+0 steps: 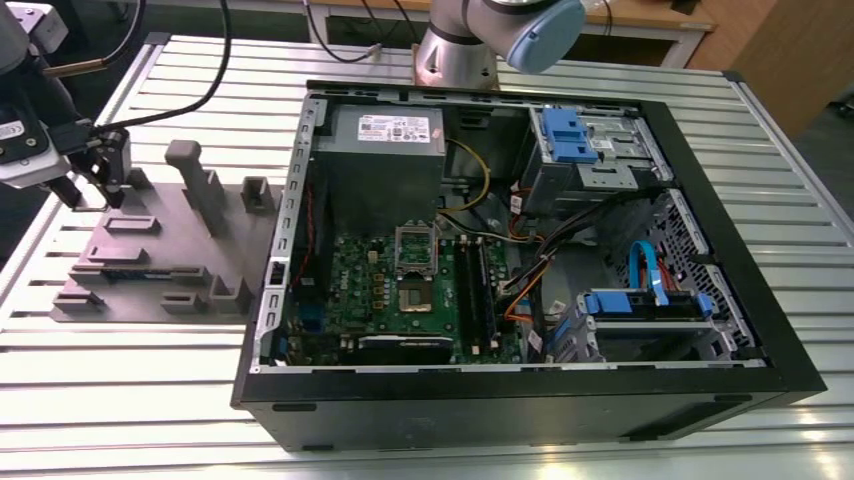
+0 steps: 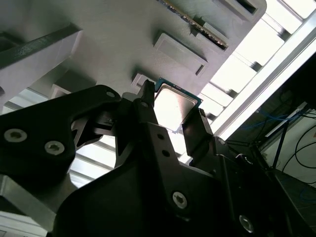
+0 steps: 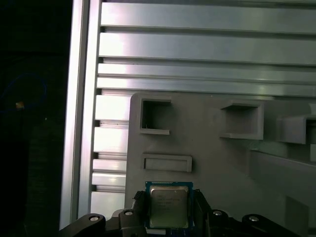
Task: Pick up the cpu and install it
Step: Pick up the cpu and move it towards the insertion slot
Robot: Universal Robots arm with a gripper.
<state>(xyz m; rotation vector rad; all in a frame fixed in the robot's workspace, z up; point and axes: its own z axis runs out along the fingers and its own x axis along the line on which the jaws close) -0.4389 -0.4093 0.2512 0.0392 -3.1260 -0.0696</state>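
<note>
My gripper (image 1: 96, 195) hangs over the far corner of the mauve-grey plastic tray (image 1: 154, 250), the corner toward the exterior view's left. That tray lies on the slatted aluminium table (image 1: 134, 390), close to the table's edge on the same side. In both wrist views my 2 fingers (image 3: 139, 210) stand narrowly apart, closed in on 2 opposite edges of the cpu (image 3: 169, 205) (image 2: 174, 104). The chip's silver-grey lid shows between them, with a thin green rim around the metal. I hold the chip raised off the tray. Just beside it on the tray is a low rectangular pad (image 3: 168, 163), and beyond that pad, near the tray's edge, a square pocket (image 3: 155, 117). The open black computer case (image 1: 534, 410) lies on the table just beside the tray's opposite edge. Inside it, the green motherboard (image 1: 400, 300) carries the metal socket frame (image 1: 416, 245) with its dark centre, well apart from my gripper. The grey power supply (image 1: 387, 140) fills the case's far corner on the tray's side
</note>
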